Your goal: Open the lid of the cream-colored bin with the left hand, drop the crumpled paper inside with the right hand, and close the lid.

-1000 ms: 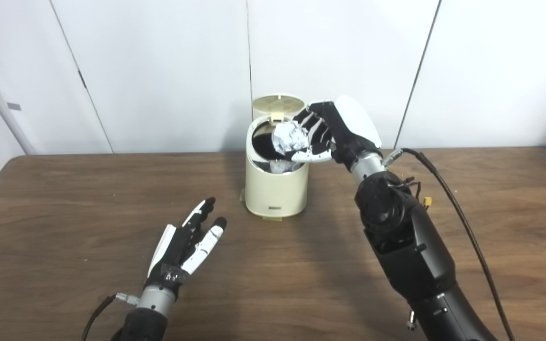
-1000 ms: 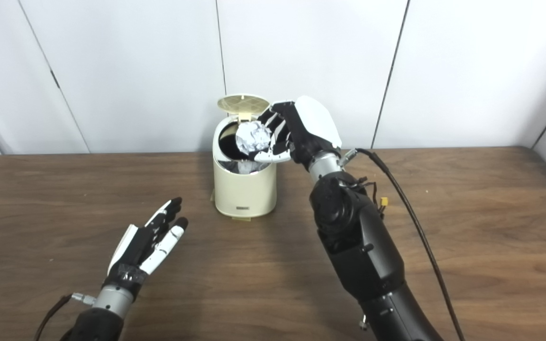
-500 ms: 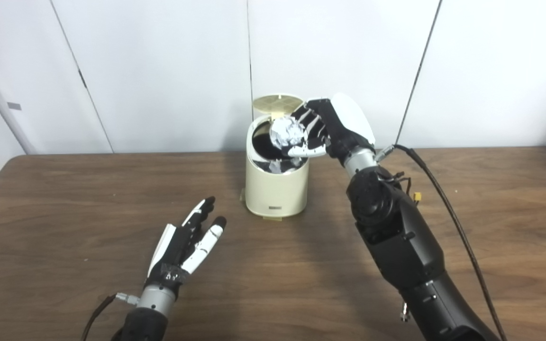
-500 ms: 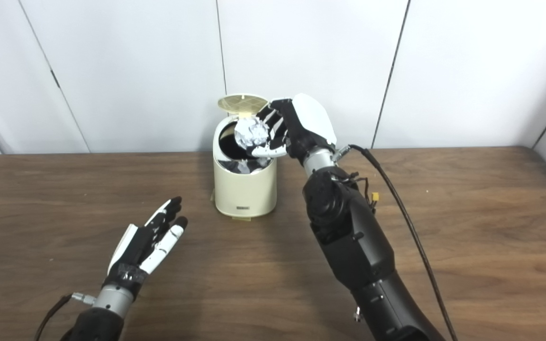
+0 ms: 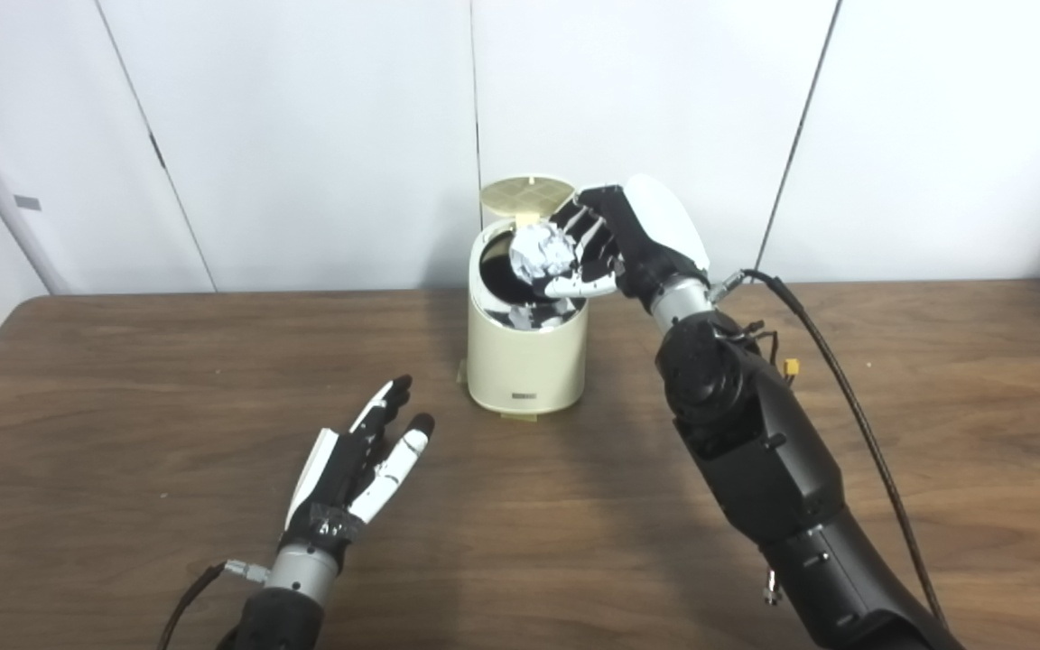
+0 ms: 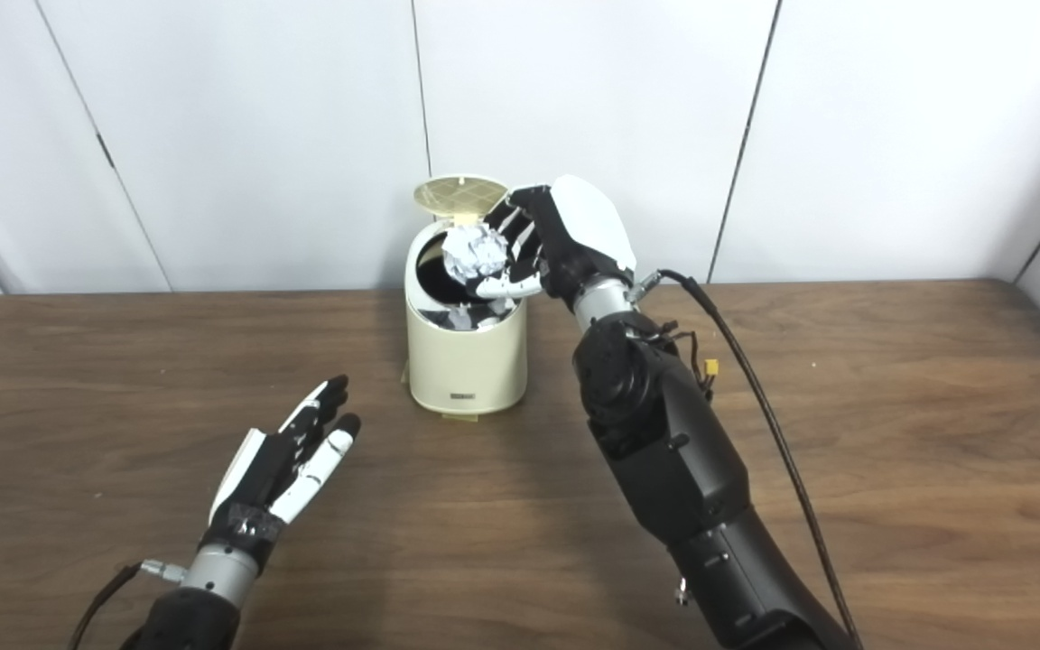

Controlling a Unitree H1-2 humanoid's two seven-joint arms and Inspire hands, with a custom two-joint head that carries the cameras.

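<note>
Table [image 5: 123, 379] of dark wood fills the near part of both views. Nearest on it is the left hand [image 5: 353, 469], flat and low over the wood, fingers spread apart and holding nothing. It is well apart from the bin [image 5: 527, 348], and nothing lies between them. The right arm [image 5: 755, 433] rises from the bottom right, with a black cable [image 5: 854, 379] looping beside it. Farther back stands the bin, with its lid [image 5: 527, 191] tipped up at the back. The right hand [image 5: 615, 244] is over the bin's open top, fingers closed around the paper [image 5: 543, 255]. The paper is above the rim, a bit of the way in. More crumpled stuff shows inside the bin, under the hand. The left eye view shows more of the dark inside; the right eye view shows more table on the right. White wall panels [image 6: 890, 135] stand behind it all.
</note>
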